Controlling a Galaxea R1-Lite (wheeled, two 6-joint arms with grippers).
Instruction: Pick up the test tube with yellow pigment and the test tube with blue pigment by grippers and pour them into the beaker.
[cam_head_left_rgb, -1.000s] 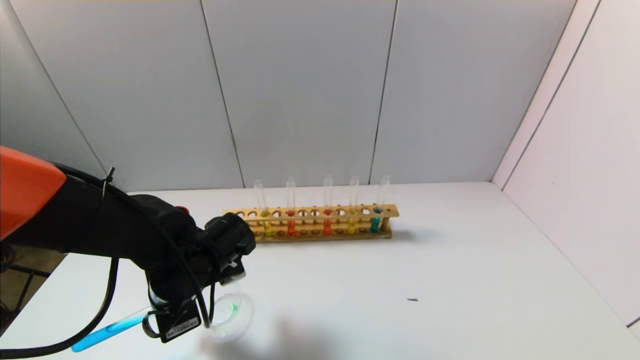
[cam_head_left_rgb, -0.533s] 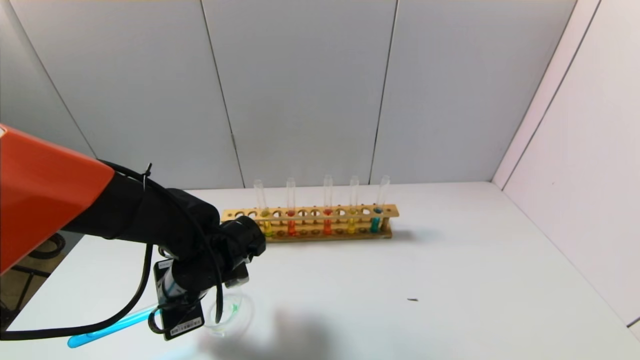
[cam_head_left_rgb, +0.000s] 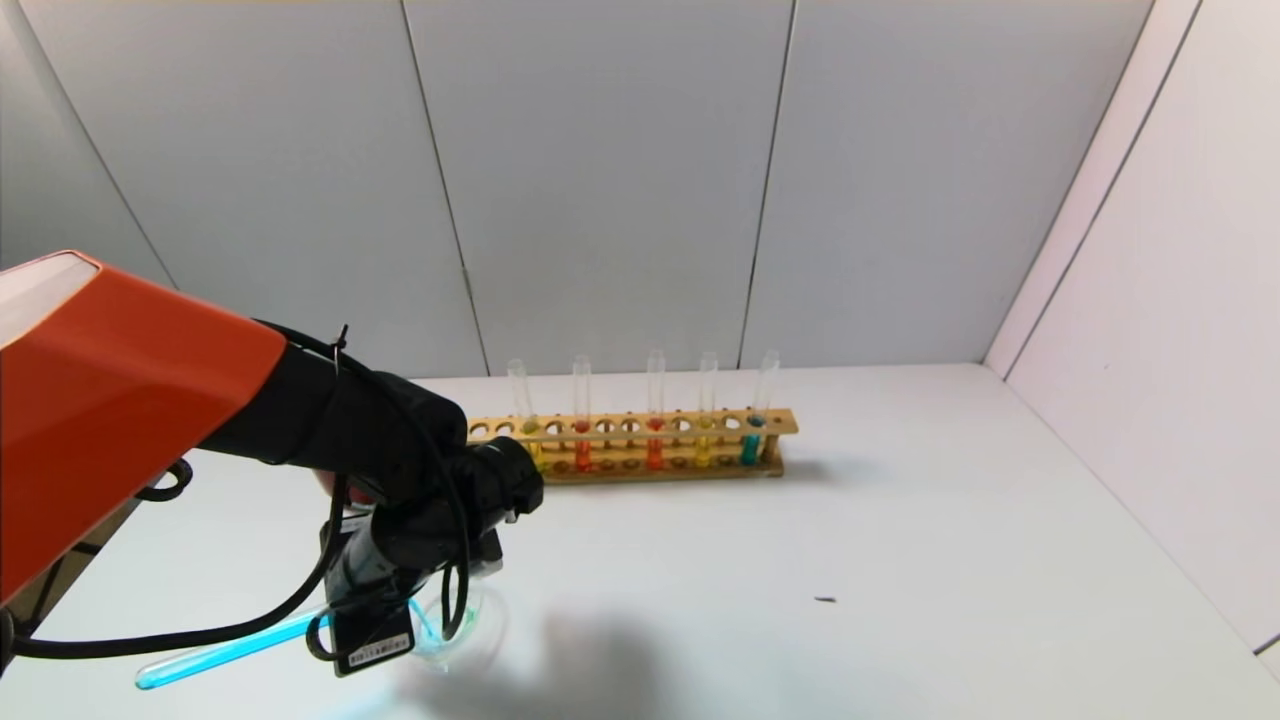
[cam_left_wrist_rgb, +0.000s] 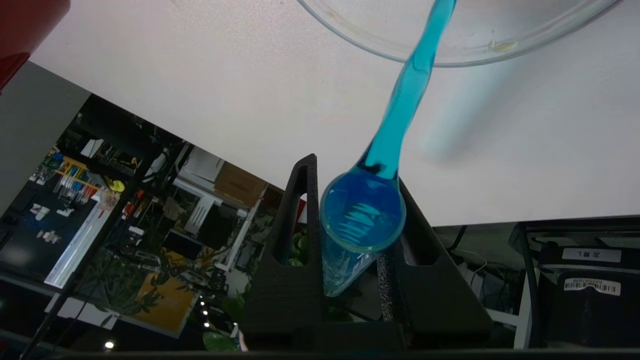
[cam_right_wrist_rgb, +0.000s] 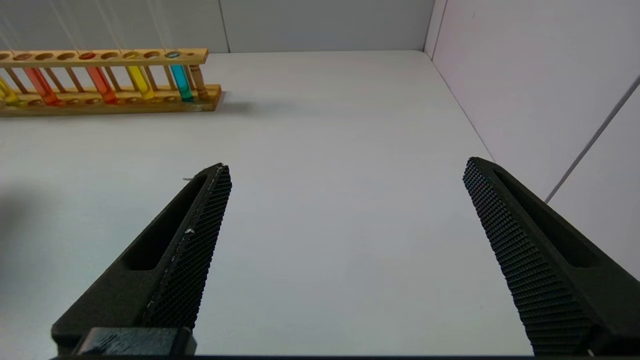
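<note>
My left gripper (cam_head_left_rgb: 400, 590) is shut on the test tube with blue pigment (cam_head_left_rgb: 230, 650), held tilted low at the near left with its round bottom pointing away from the beaker (cam_head_left_rgb: 470, 625). In the left wrist view the tube's mouth (cam_left_wrist_rgb: 362, 210) sits between the fingers (cam_left_wrist_rgb: 300, 200), and a cyan stream (cam_left_wrist_rgb: 405, 100) runs from it into the beaker (cam_left_wrist_rgb: 480, 47). A tube with greenish-yellow liquid (cam_head_left_rgb: 535, 455) stands at the left end of the wooden rack (cam_head_left_rgb: 640, 425). My right gripper (cam_right_wrist_rgb: 347, 170) is open and empty above the table's right side.
The rack also holds two orange-red tubes (cam_head_left_rgb: 583, 455), a yellow tube (cam_head_left_rgb: 703, 452) and a darker teal tube (cam_head_left_rgb: 750, 450). A dark red cup (cam_left_wrist_rgb: 20, 30) stands near the beaker. A small dark speck (cam_head_left_rgb: 825, 600) lies on the white table.
My left arm has turned its gripper a little, and the blue tube has tilted further. A blue stream now runs from its mouth into the beaker.
</note>
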